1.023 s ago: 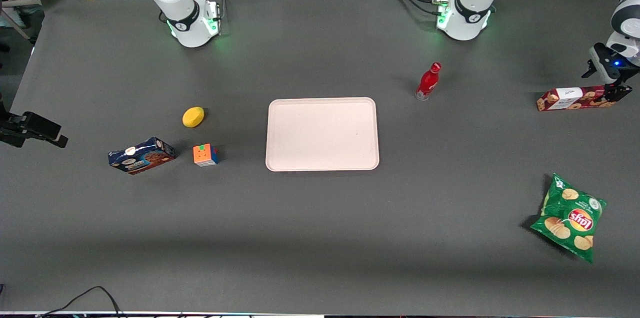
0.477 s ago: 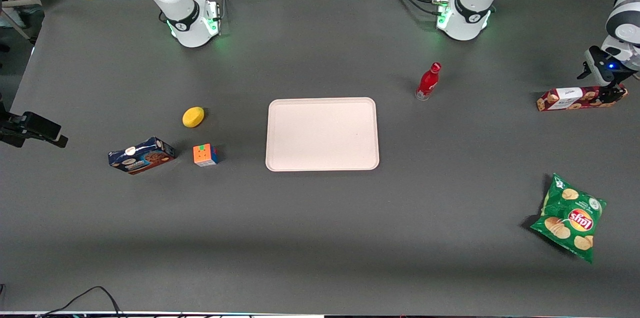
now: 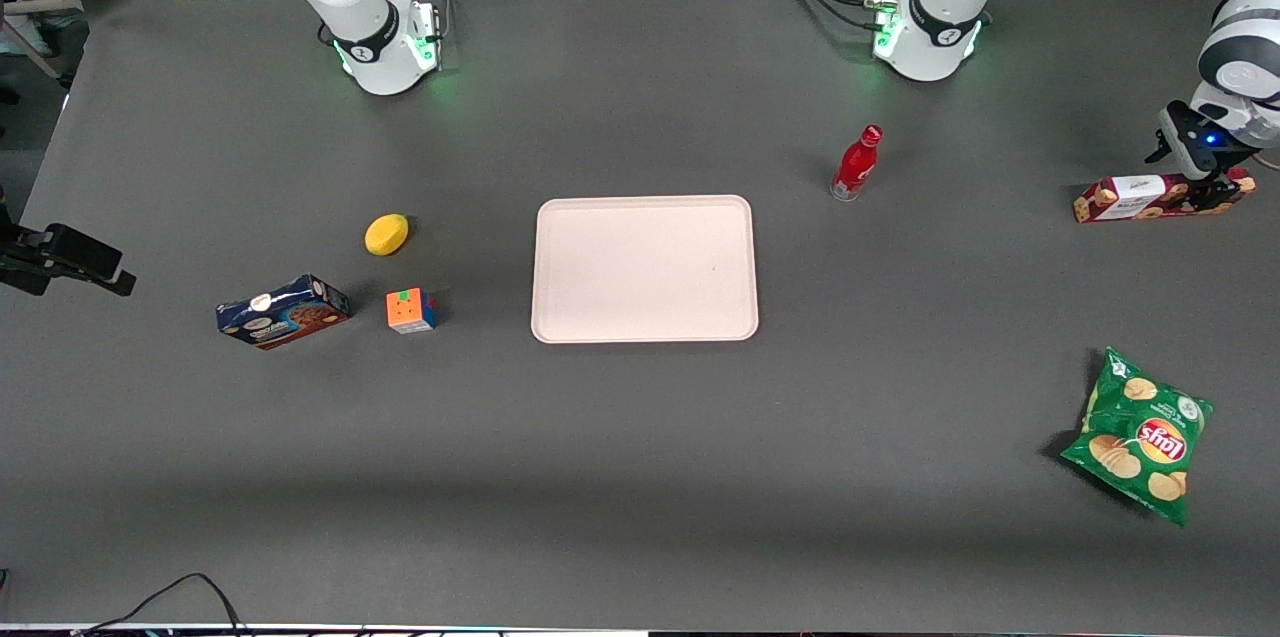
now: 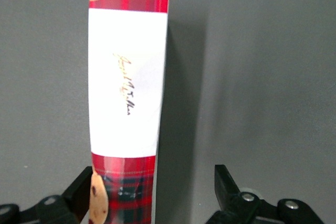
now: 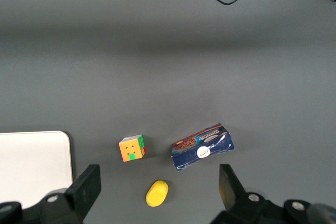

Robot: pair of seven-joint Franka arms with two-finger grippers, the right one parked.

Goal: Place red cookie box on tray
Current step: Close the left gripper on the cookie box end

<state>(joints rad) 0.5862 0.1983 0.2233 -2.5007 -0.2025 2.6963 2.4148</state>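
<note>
1. The tool (image 3: pixel 1212 185) is seen low at the working arm's end of the bench (image 3: pixel 640 477), over the outer end of the box (image 3: pixel 1160 198).
2. In the wrist view the tool (image 4: pixel 152 192) is spread wide, with the box (image 4: pixel 127 93) between its fingers (image 4: pixel 227 184). One finger is just beside the box's edge, perhaps touching; the other is well apart from it, bare bench between. No pinch is seen.
3. The box lies flat on the bench, well apart from the tray (image 3: pixel 645 269), with the red bottle (image 3: pixel 857 163) standing between the two and somewhat farther from the front camera.
4. The tray sits mid-bench with nothing on it.
5. Hidden or cut off: the box's outer end is partly covered by the tool in the front view; in the wrist view both ends of the box run out of frame, and only the finger ends are shown. Contact at the near finger cannot be settled.
6. A chip bag (image 3: pixel 1140 435) lies nearer the front camera than the box, at the same end of the bench.
7. Toward the parked arm's end are noted a lemon (image 3: pixel 386 235), a cube (image 3: pixel 411 310) and a blue box (image 3: pixel 283 311); the cube lies between the blue box and the tray.
</note>
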